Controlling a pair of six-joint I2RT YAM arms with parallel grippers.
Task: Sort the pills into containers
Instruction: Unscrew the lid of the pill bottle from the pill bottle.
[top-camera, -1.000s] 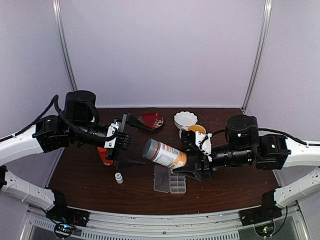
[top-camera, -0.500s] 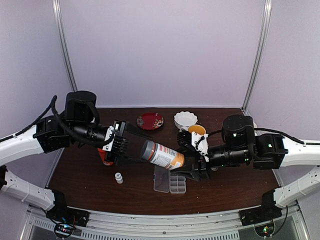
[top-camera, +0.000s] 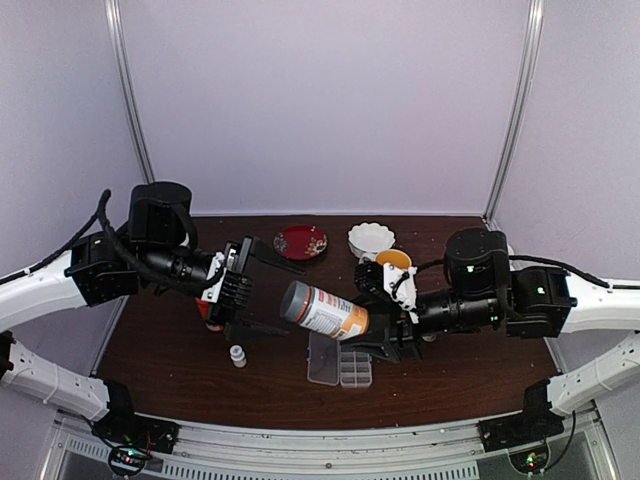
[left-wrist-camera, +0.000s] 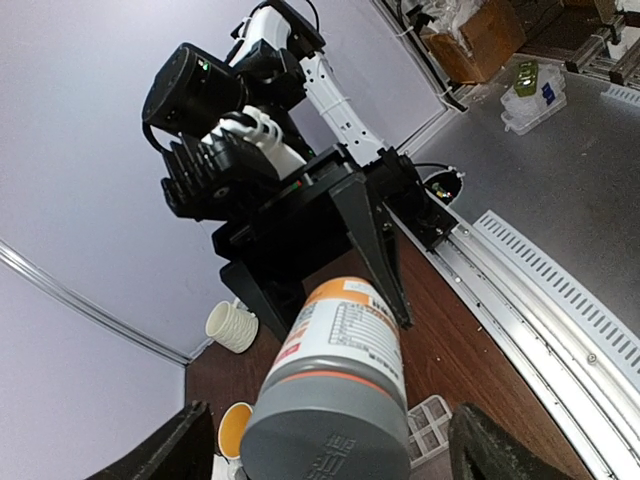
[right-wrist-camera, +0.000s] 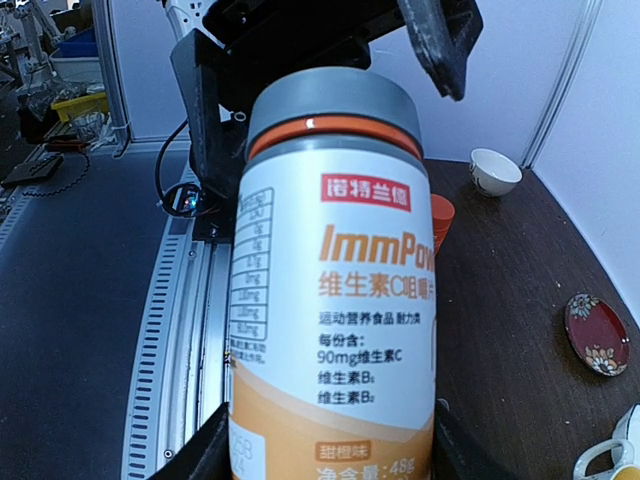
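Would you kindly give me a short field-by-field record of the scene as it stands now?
right end effector: shut on the grey-capped bottle, held tilted off the table, cap toward the left arm
left end effector: open, fingers either side of the cap, apart from it
pill box: on the table, lid open
pills: none discernible
back of table: red dish, white bowl, mug
near left arm: orange-red cup, small white bottle
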